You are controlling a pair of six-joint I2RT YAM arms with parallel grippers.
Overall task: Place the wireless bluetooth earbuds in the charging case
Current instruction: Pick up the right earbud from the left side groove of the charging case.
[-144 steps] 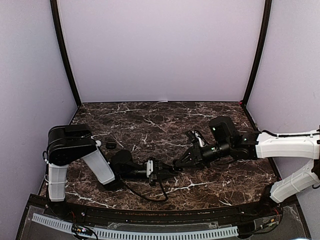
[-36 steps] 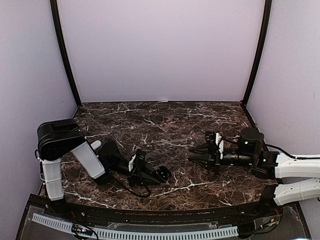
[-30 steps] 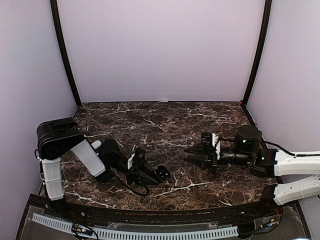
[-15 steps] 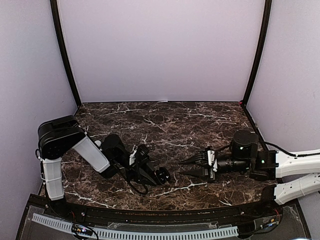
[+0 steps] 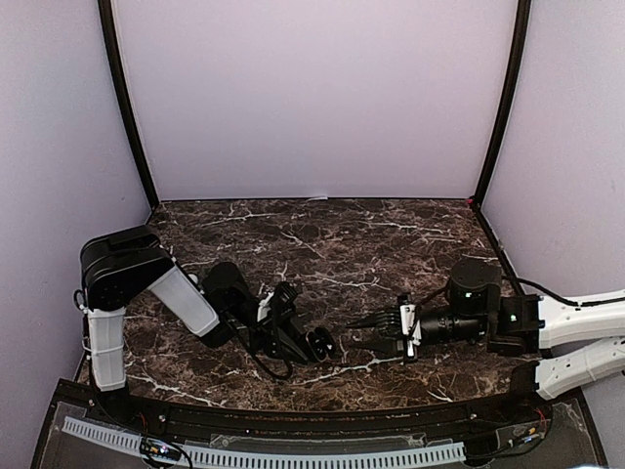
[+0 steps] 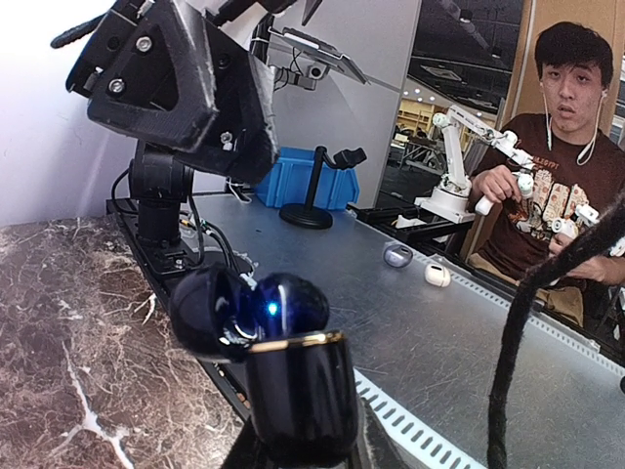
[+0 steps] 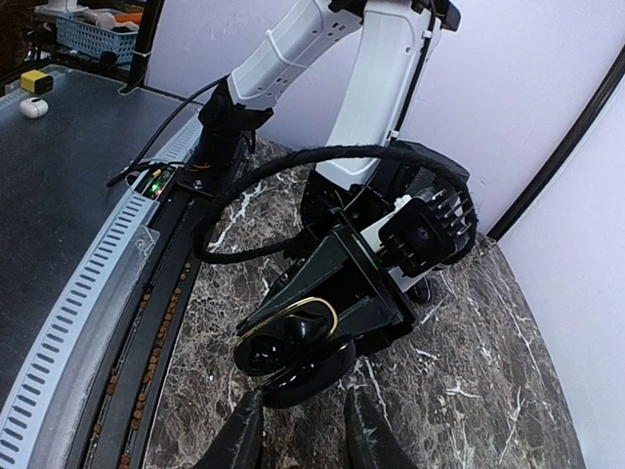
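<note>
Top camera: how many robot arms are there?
2. The left arm reaches in from the left, left gripper holding the open charging case. The right arm reaches in from the right, right gripper open, pointing at the case. None looks hidden.

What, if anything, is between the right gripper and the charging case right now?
Nothing visible. Seen from the right wrist, the charging case, lid open and clamped in the left gripper, sits just ahead of the open right gripper, with no object in the gap.

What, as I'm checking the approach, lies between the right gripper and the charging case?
Only bare marble table, seen in the top view, separates the right gripper from the charging case.
</note>
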